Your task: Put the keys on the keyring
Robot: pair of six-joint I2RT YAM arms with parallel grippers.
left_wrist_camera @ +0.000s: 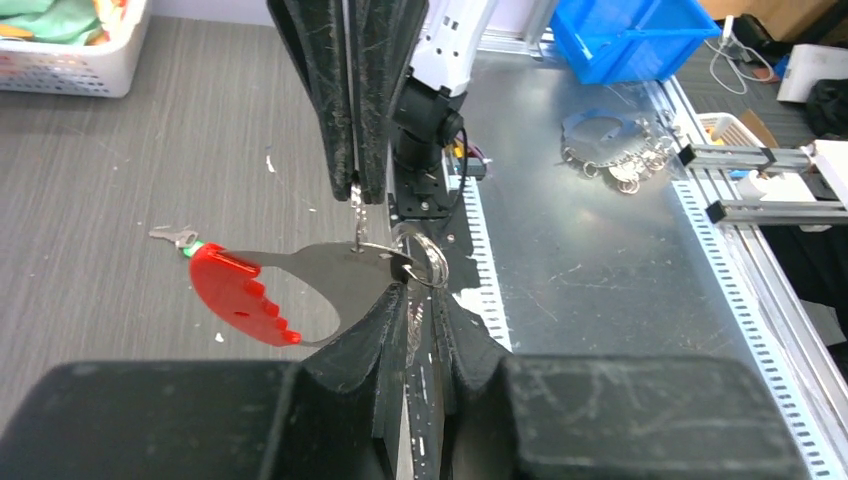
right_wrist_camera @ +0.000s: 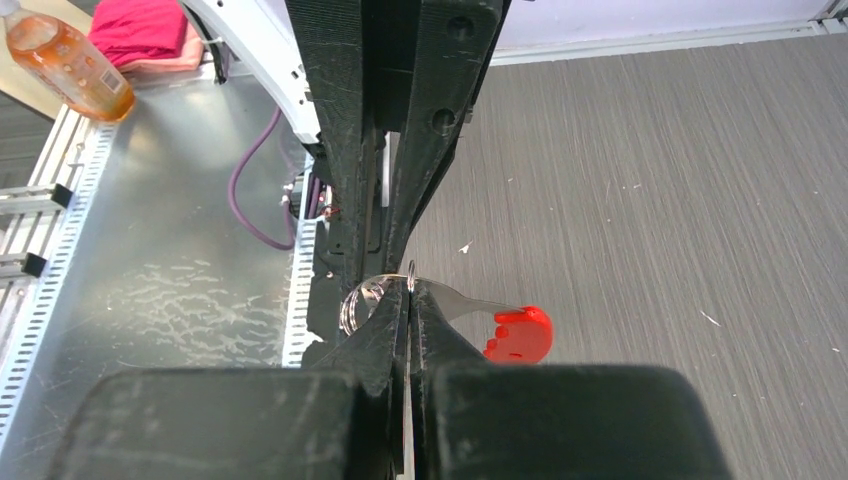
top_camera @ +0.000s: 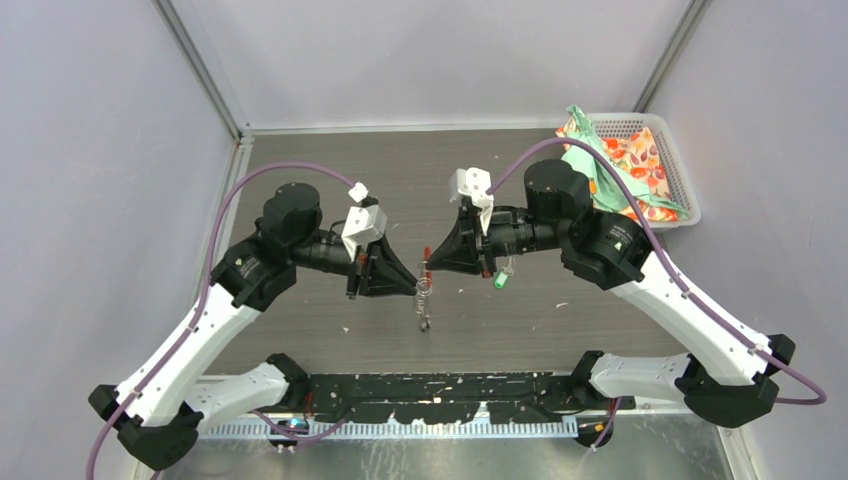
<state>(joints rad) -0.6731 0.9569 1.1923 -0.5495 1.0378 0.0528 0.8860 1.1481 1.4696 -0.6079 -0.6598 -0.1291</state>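
A robotics lab bench, this one: two robot arms (top_camera: pixel 220 300) bolted along a slotted metal rail (top_camera: pixel 400 428) at the near edge of a grey table (top_camera: pixel 300 170), plain white enclosure walls (top_camera: pixel 100 150) all round, purple cables (top_camera: pixel 250 185) looping off the arms, a blue parts bin (left_wrist_camera: pixel 620 35) beyond the steel plate (left_wrist_camera: pixel 600 260).

The grey table (top_camera: pixel 300 160) bears a white basket (top_camera: pixel 678 170) and, seemingly, a green-tagged key (top_camera: pixel 500 281).

Overhead, two wrist close-ups on keyring (left_wrist_camera: pixel 330 275)
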